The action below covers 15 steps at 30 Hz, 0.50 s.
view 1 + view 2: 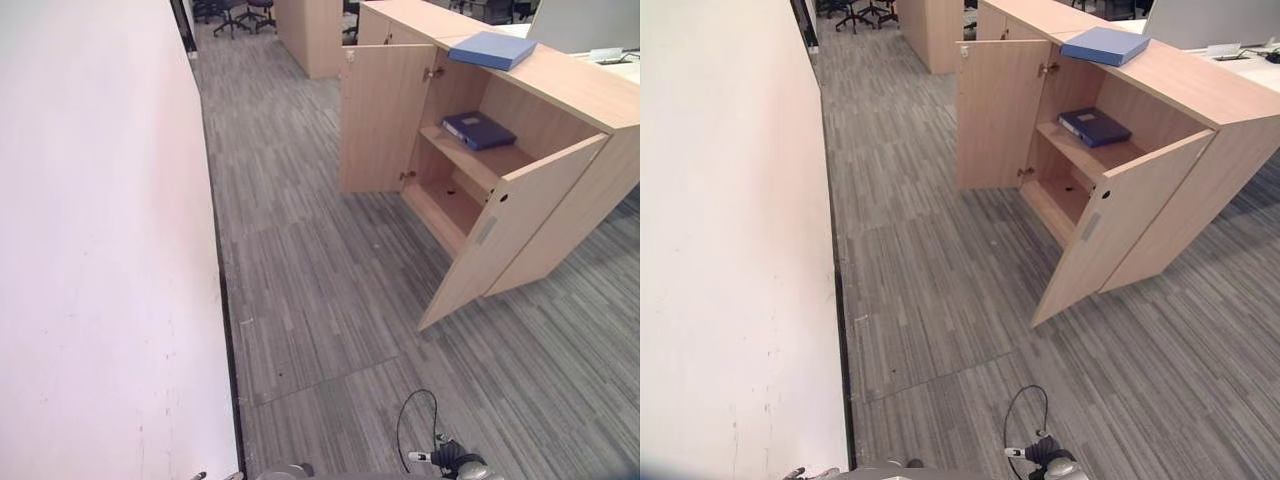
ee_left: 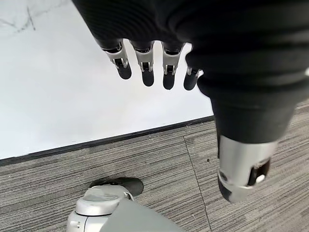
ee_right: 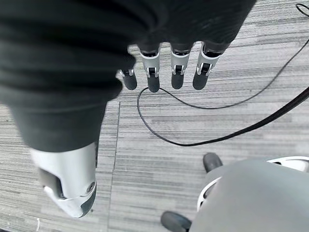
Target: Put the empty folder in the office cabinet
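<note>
Both doors open, folder waiting on top
Left hand [image 2: 159, 43] and right hand [image 3: 164, 48] hang slack-fingered, empty; best approach squarely, then lift the light blue folder [image 1: 492, 49] off the cabinet [image 1: 580, 90]

Blue folder [image 1: 493, 49] lies flat atop cabinet [image 1: 580, 90] (doors open).

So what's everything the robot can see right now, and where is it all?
Cabinet: one, light wood, ahead on the right, both doors open.
Folder on top: one, light blue, flat on the cabinet top.
Folder inside: one, dark blue, on the upper shelf.
Office chairs: a few, dark, far down the aisle.
Wall: one, white, on the left.
Floor: grey striped carpet.
Left hand: open, hanging over the floor.
Right hand: open, hanging over the floor.
</note>
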### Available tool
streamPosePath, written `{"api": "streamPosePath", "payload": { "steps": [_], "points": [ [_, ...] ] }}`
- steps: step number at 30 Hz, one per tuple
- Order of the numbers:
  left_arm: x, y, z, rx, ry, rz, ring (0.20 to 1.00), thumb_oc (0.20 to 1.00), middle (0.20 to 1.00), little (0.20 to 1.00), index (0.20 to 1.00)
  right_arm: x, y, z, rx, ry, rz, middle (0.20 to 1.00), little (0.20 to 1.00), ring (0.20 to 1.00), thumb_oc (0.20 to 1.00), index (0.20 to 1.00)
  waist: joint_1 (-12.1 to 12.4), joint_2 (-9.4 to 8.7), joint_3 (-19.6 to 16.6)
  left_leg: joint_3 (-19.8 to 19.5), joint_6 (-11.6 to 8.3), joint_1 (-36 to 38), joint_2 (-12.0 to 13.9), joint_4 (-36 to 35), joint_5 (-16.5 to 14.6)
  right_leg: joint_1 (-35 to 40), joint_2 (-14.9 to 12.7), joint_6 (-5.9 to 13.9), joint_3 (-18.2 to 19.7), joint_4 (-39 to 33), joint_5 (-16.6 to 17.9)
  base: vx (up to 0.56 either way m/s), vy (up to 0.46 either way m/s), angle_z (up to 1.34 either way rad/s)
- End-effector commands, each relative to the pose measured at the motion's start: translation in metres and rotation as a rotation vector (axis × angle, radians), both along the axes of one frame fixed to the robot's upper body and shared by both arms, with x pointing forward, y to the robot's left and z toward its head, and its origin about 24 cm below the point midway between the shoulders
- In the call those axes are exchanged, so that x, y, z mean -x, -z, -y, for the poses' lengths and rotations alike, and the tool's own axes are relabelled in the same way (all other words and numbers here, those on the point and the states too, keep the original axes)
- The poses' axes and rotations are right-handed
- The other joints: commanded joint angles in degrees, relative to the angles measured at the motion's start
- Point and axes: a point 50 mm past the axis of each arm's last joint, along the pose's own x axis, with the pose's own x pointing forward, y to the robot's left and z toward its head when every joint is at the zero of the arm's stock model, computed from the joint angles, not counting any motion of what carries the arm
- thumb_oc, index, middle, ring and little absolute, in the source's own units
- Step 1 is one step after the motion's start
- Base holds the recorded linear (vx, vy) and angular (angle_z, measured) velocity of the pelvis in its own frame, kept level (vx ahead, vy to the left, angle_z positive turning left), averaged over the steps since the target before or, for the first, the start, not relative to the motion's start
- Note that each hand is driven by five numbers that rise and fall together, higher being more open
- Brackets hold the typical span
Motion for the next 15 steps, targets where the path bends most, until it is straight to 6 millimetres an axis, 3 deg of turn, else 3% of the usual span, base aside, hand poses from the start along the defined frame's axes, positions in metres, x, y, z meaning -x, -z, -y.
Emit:
{"api": "streamPosePath", "payload": {
  "steps": [1,15],
  "points": [
    [-0.0059,-0.0023,-0.0065,-0.037,0.025,0.012,1.0,1.0,1.0,1.0,1.0,-0.0131,-0.0025,-0.0052,-0.024,0.021,0.039,1.0,1.0,1.0,1.0,1.0,1.8,-1.76,1.1,4.1,-1.61,-2.6,-0.3,-3.0,4.8,5.8,0.6,3.94,-0.4,-6.4,4.4,0.0,-0.046,0.03],
    [-0.0035,-0.0023,-0.008,-0.041,0.023,0.002,1.0,1.0,1.0,1.0,1.0,-0.0104,-0.0011,-0.0075,-0.038,0.025,0.025,1.0,1.0,1.0,1.0,1.0,2.7,-2.01,1.2,3.8,-1.96,-2.6,0.1,-2.9,4.9,6.0,1.3,3.72,-0.1,-7.1,4.5,0.0,-0.013,0.01]
  ]
}}
